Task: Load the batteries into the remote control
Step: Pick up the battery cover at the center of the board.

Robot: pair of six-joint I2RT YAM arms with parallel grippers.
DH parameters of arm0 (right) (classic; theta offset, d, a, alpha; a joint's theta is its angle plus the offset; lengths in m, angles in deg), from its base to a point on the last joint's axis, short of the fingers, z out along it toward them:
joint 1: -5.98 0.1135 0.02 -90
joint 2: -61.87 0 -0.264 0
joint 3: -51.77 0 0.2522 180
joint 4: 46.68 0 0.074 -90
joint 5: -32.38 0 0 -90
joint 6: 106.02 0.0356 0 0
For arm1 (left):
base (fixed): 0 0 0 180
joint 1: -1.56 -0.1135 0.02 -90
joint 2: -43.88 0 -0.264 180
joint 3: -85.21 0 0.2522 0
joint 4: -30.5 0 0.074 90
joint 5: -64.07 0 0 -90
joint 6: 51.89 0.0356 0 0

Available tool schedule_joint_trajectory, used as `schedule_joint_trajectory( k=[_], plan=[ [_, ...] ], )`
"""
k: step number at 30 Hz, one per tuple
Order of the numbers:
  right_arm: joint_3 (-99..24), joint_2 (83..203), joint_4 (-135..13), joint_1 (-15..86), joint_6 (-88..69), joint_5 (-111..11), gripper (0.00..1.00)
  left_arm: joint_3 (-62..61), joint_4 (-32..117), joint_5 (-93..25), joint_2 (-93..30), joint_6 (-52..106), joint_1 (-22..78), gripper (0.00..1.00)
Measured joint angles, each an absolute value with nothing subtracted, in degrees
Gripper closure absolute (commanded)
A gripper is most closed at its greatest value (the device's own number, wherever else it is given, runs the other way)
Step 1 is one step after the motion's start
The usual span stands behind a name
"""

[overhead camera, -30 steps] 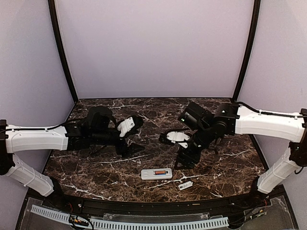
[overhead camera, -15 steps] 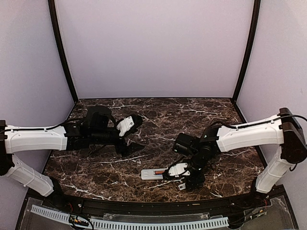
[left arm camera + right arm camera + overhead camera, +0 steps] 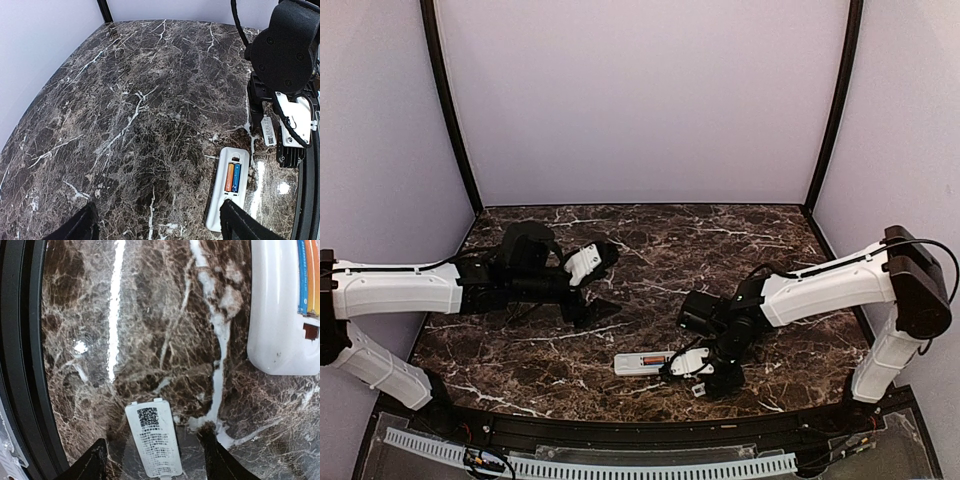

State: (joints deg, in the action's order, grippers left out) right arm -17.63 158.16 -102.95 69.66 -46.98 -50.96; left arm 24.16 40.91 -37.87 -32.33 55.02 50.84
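Observation:
The white remote control (image 3: 220, 207) lies back up near the front edge with its battery bay open. Side by side in the bay lie the batteries, one orange (image 3: 229, 177) and one blue (image 3: 236, 178). The right wrist view shows the remote's end (image 3: 277, 315) at the upper right. A small white cover (image 3: 153, 437) with a printed label lies on the marble beside it. My right gripper (image 3: 153, 460) is low over this cover, open, one finger on each side with a gap to it. My left gripper (image 3: 160, 227) hangs open above the table, left of the remote, holding nothing.
The dark marble table (image 3: 620, 240) ends in a black raised rim (image 3: 20, 340) close to the cover and my right gripper (image 3: 705, 376). My left gripper (image 3: 588, 264) hovers mid-left. Lilac walls enclose the back and sides.
My right arm has swung down from the middle of the table to the front edge, over the cover, and its jaws have narrowed a little. The left arm has not moved.

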Motion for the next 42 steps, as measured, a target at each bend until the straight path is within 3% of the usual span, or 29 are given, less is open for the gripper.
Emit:
schedule_joint_trajectory(
  k=[16,21,32,42],
  plan=[
    [-16.67,157.49,-102.86,69.88,-48.54,-55.05,0.48,24.16,40.93,-37.87,-32.59,55.06,50.84,0.17],
    [-16.58,157.44,-102.84,70.20,-48.60,-55.36,0.55,24.16,40.93,-37.87,-32.83,55.09,50.84,0.18],
    [-16.58,157.44,-103.12,71.78,-48.21,-54.81,0.81,24.16,40.97,-37.87,-32.96,55.11,50.84,0.18],
    [-16.69,157.29,-103.38,71.95,-47.64,-54.55,0.85,24.16,40.97,-37.87,-33.01,55.46,50.84,0.18]
  ],
)
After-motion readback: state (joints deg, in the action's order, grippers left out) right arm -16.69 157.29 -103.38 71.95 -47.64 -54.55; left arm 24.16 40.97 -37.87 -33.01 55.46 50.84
